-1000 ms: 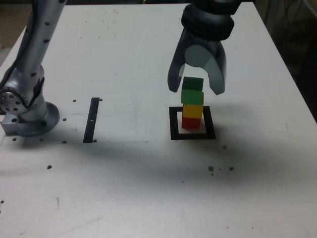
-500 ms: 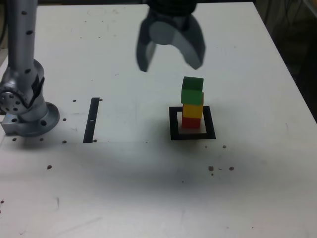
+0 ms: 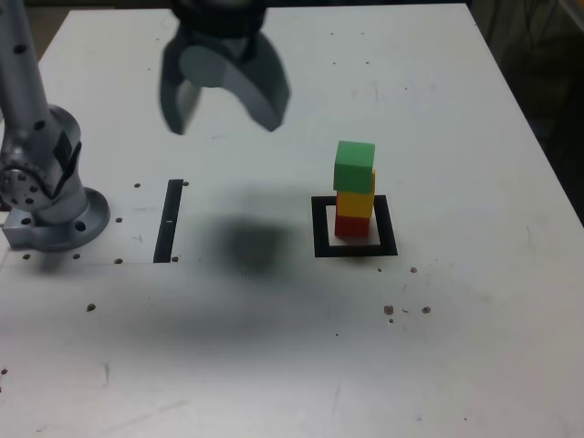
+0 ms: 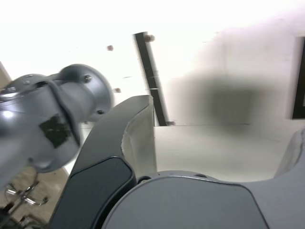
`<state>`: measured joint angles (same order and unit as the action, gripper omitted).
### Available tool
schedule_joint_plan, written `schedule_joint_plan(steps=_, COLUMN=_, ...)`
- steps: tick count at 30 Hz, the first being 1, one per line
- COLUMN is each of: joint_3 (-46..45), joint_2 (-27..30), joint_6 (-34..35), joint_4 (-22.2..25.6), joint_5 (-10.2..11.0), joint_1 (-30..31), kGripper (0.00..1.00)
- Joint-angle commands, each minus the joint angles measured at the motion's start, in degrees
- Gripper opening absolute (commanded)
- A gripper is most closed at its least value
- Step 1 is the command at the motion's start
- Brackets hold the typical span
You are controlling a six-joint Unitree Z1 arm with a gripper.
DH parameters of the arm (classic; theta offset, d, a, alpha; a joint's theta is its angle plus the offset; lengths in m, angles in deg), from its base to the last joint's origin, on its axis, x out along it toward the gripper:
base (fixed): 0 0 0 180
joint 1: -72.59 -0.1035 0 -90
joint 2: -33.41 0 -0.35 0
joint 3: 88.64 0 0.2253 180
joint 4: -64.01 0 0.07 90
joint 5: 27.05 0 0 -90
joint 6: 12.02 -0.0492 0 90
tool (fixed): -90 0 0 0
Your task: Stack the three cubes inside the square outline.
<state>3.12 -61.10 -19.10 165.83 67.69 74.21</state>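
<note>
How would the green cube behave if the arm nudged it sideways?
The green cube would probably slide or topple off, since it simply perches on the yellow cube with nothing visible bracing it. It looks rigid, judging by its straight edges, so it likely wouldn't squash. Its flat faces suggest it wouldn't roll far.
</note>
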Motion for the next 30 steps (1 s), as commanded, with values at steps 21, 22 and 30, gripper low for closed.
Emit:
schedule_joint_plan(steps=21, joint_3=-28.56, joint_2=9.35, joint_6=-0.58, joint_4=-19.2, joint_5=-1.64, joint_1=-5.18, kGripper=0.99)
schedule_joint_plan(steps=22, joint_3=-29.52, joint_2=9.5, joint_6=-0.6, joint_4=-20.33, joint_5=-1.82, joint_1=-5.2, kGripper=0.99)
schedule_joint_plan(steps=30, joint_3=-35.94, joint_2=9.74, joint_6=-0.65, joint_4=-29.23, joint_5=-2.66, joint_1=-5.21, kGripper=1.0)
